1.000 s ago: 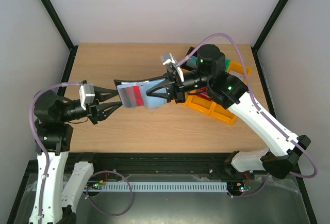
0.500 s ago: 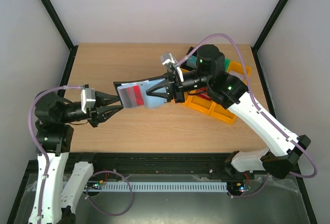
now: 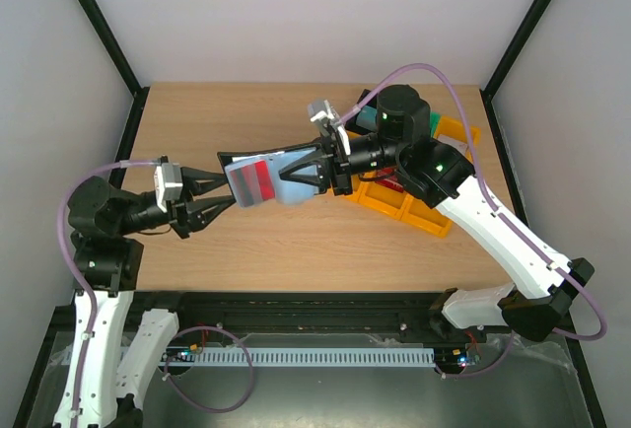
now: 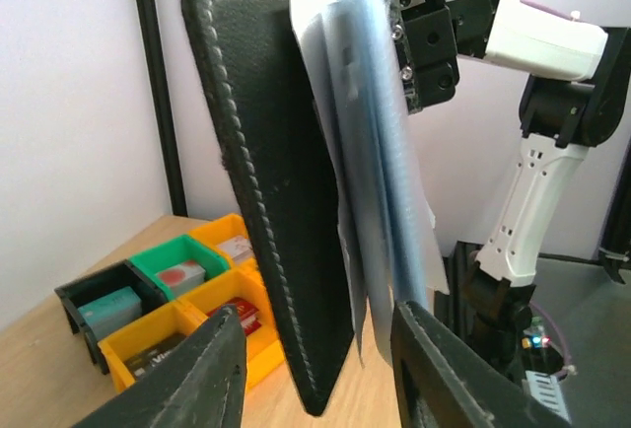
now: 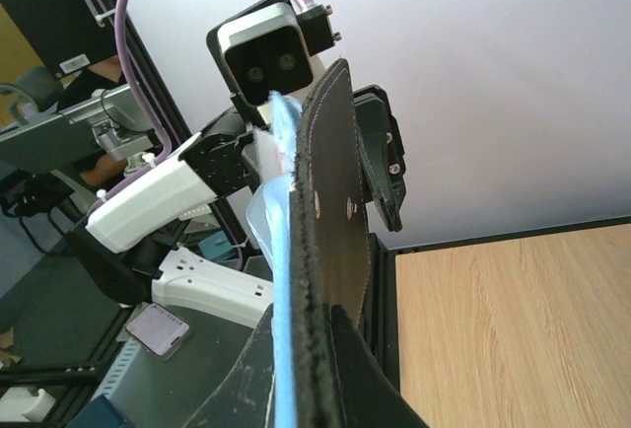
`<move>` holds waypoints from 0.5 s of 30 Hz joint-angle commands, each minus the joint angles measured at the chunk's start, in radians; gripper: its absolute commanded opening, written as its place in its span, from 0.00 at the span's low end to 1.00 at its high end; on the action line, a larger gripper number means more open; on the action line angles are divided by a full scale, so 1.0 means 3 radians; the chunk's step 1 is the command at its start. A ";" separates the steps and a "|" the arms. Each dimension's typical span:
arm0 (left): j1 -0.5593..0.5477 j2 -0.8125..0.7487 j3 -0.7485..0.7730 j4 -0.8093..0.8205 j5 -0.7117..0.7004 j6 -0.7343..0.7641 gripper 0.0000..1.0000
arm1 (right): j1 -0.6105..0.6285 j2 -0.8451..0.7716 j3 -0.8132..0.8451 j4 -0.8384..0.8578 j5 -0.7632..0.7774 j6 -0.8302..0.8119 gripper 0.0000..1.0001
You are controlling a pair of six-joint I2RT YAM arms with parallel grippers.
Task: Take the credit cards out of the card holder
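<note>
Card holder (image 4: 281,201) edge-on, upright, left hand (image 4: 315,324) parted below, coloured bins (image 4: 123,364) behind

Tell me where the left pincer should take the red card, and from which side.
Probably its left end, nearest the left pincer, coming in from the left, edge-on. The red card lies flat inside the opened card holder, and the right pincer clamps the holder's far end, so only that side is free.

We can read no text in any view, nothing legible to us on the card holder (image 4: 268,167), small white sticker (image 5: 87,16) on the dark frame too small to make out, faces of the blocks (image 4: 183,275) in the bins (image 4: 156,253) blurred
</note>
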 commanded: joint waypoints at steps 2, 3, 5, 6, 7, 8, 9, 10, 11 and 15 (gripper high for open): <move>-0.0013 -0.0024 0.0072 -0.0528 0.0255 0.0604 0.53 | -0.0007 -0.0073 0.0127 -0.0064 0.0134 -0.0156 0.02; -0.0013 -0.0009 0.0081 -0.0710 0.0306 0.0789 0.55 | -0.0008 -0.0082 0.0142 -0.0127 0.0198 -0.0209 0.02; -0.0019 -0.0008 0.0071 -0.0866 0.0375 0.0937 0.56 | -0.0006 -0.0094 0.0165 -0.0225 0.0300 -0.0279 0.02; -0.0022 -0.0019 0.0082 -0.0861 0.0356 0.0965 0.55 | -0.0007 -0.0092 0.0175 -0.0248 0.0316 -0.0281 0.02; -0.0027 -0.0038 0.0095 -0.0795 0.0291 0.0950 0.54 | -0.0007 -0.0091 0.0176 -0.0247 0.0307 -0.0267 0.02; -0.0035 -0.0060 0.0090 -0.0670 0.0211 0.0860 0.51 | -0.0007 -0.0087 0.0177 -0.0227 0.0282 -0.0232 0.02; -0.0042 -0.0072 0.0083 -0.0537 0.0130 0.0748 0.48 | -0.0005 -0.0079 0.0177 -0.0204 0.0258 -0.0202 0.02; -0.0050 -0.0077 0.0075 -0.0406 0.0076 0.0636 0.44 | -0.0007 -0.0073 0.0177 -0.0183 0.0240 -0.0174 0.02; -0.0060 -0.0073 0.0068 -0.0296 0.0052 0.0524 0.41 | -0.0007 -0.0070 0.0176 -0.0171 0.0235 -0.0164 0.02; -0.0097 -0.0072 0.0013 -0.0073 0.0010 0.0324 0.31 | -0.0007 -0.0073 0.0177 -0.0119 0.0241 -0.0138 0.02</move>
